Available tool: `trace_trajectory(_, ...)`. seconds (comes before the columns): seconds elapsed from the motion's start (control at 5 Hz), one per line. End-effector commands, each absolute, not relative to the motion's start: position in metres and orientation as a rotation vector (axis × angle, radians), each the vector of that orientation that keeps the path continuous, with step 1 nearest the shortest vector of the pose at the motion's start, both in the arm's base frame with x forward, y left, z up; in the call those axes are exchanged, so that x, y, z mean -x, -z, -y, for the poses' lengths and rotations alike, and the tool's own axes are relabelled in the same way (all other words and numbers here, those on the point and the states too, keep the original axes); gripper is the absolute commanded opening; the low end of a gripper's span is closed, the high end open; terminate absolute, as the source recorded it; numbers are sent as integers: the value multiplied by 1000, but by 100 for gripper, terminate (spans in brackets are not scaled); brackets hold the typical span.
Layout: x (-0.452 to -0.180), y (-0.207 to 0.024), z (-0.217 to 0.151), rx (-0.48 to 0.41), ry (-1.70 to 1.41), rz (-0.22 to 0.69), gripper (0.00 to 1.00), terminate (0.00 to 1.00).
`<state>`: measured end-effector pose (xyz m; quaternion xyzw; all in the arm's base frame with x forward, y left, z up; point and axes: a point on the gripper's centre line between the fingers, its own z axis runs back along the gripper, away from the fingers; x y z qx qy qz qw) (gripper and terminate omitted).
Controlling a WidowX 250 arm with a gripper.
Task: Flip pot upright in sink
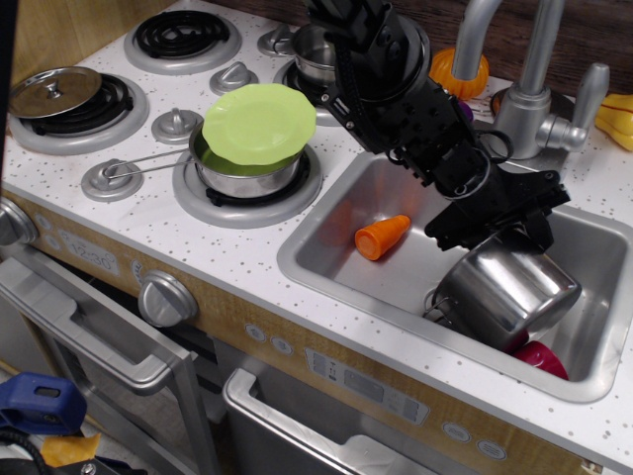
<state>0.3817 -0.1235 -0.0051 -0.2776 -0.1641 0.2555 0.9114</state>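
Note:
The shiny steel pot (509, 292) lies tilted in the right half of the sink (315, 265), its closed bottom turned up and to the right and its mouth facing left. My black gripper (497, 220) hangs right over the pot's upper side. Its jaws are partly closed and grip the pot's wall. A thin wire handle (437, 305) shows at the pot's lower left edge.
An orange carrot (381, 236) lies in the sink's left half. A red object (540, 359) sits under the pot at the front right. A steel pot with a lime-green plate (259, 124) stands on the burner at left. The faucet (534, 94) stands behind the sink.

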Motion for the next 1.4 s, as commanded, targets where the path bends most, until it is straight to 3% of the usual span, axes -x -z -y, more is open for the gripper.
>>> trace_trajectory(0.0,-379,-9,126,582,-489,328,0,0)
trace_trajectory(0.4,-383,-37,87,286,-342,297,0,0)
trace_trajectory(0.6,-391,-44,84,148,-329,356,0,0)
trace_trajectory(1.2,-400,-42,111,-109,-329,507,0,0)
